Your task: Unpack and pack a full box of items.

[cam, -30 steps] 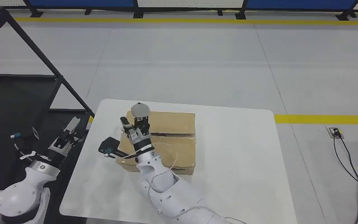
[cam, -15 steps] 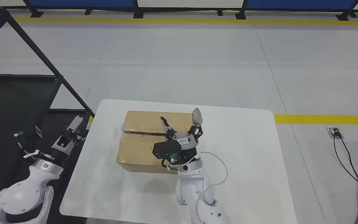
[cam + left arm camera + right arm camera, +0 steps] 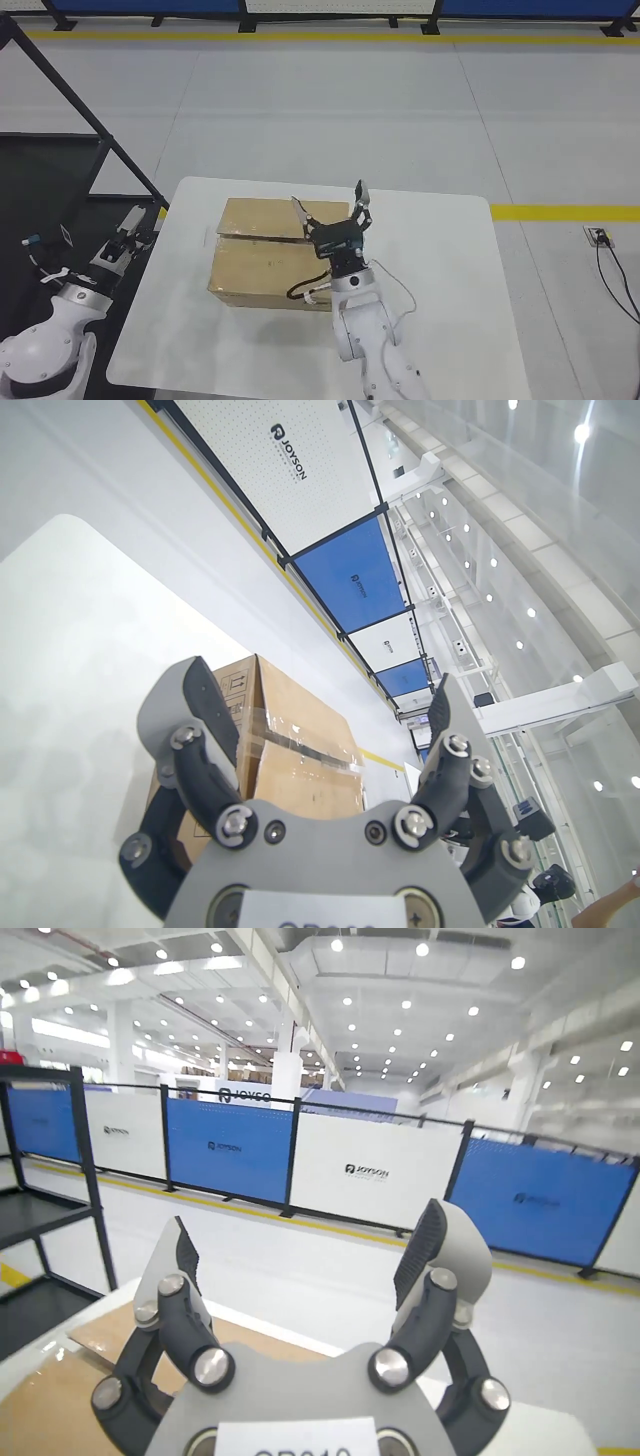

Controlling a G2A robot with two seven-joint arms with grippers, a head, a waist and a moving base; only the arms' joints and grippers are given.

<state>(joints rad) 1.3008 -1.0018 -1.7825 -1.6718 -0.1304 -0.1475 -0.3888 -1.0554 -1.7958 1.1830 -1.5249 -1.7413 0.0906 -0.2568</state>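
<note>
A brown cardboard box (image 3: 262, 262) lies on the white table (image 3: 440, 300), its top flaps down with clear tape along the seam. My right gripper (image 3: 330, 203) hovers over the box's far right corner, open and empty, with its fingers pointing up and away. The right wrist view has that gripper (image 3: 305, 1233) open above the box top (image 3: 60, 1378). My left gripper (image 3: 130, 226) hangs open just off the table's left edge. In its own view the left gripper (image 3: 320, 690) faces the box's taped end (image 3: 300, 750) from a distance.
A black metal shelf rack (image 3: 70, 110) stands left of the table, close to the left arm. Blue and white fence panels (image 3: 350, 1168) line the floor beyond a yellow line. Bare tabletop stretches to the right of the box.
My right arm swung from the box's left side across to its right side, and its open gripper now points upward. The left arm has hardly moved.
</note>
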